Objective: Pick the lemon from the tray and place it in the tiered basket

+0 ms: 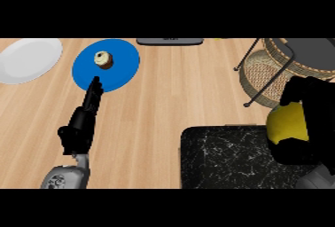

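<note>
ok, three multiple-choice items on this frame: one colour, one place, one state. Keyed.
1. What colour is the tray?
A. black with pale veins
B. red
C. green

2. Where does the small cake sit?
A. on the tray
B. on the blue plate
C. on a red plate

3. What state is the lemon in?
A. lying on the tray
B. held in the right hand
C. lying on the blue plate

Key:
1 A: the tray's top is black with thin pale veining.
2 B: the cake shows inside the blue plate's rim.
3 B: the right hand's black fingers curl round the yellow lemon at the tray's right edge.
</note>
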Motion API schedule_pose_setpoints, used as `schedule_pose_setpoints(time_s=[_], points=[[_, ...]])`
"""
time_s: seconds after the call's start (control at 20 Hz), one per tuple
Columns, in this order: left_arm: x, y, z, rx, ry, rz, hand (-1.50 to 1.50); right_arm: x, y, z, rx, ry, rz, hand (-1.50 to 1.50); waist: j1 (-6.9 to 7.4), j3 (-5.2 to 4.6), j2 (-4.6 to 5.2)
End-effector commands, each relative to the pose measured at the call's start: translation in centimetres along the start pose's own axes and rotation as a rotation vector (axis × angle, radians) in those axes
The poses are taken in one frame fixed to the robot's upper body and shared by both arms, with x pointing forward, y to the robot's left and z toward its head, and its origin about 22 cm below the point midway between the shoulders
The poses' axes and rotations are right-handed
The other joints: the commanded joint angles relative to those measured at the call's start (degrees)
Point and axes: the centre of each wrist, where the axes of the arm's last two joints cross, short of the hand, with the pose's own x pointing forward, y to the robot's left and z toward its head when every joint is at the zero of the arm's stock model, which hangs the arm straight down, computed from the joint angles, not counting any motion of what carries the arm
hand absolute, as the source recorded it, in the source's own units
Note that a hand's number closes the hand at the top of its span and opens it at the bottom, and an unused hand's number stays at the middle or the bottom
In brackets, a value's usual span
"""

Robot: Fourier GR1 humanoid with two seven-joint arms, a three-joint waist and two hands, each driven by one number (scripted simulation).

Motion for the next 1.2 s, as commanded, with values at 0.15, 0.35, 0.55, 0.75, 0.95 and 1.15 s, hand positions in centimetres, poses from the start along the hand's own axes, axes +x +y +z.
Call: schedule_pose_setpoints(time_s=[0.15,0.35,0.55,0.75,0.95,1.15], points=[[-0.9,-0.7,-0.2,0.003,-0.012,-0.004,0.00,-1.6,-6.8,-0.1,-0.005,0.059,-0.054,1.50,-0.06,0.01,0.12],[0.4,-0.2,0.0,-0.002,-0.012,0.003,0.00,-2.9,-7.7,-3.5,0.004,0.043,-0.273,1.50,0.40,0.06,0.15],[0.0,-0.6,0.7,-0.002,-0.004,0.009,0.00,-0.8,-7.1,-5.3,0.003,0.037,-0.292,1.50,0.61,0.05,0.23],[2.3,0.5,-1.4,0.006,0.012,0.002,0.00,-1.3,-8.7,-8.7,-0.012,0.077,-0.310,1.50,0.73,0.06,0.33],[1.2,-0.5,-0.2,-0.014,-0.007,0.000,0.00,-1.2,-9.2,-11.7,-0.045,0.116,-0.214,1.50,0.89,0.04,0.39],[1.5,-1.0,-0.8,-0.002,-0.017,-0.002,0.00,-2.7,-5.1,-14.1,-0.062,0.117,-0.192,1.50,0.77,0.06,0.47]])
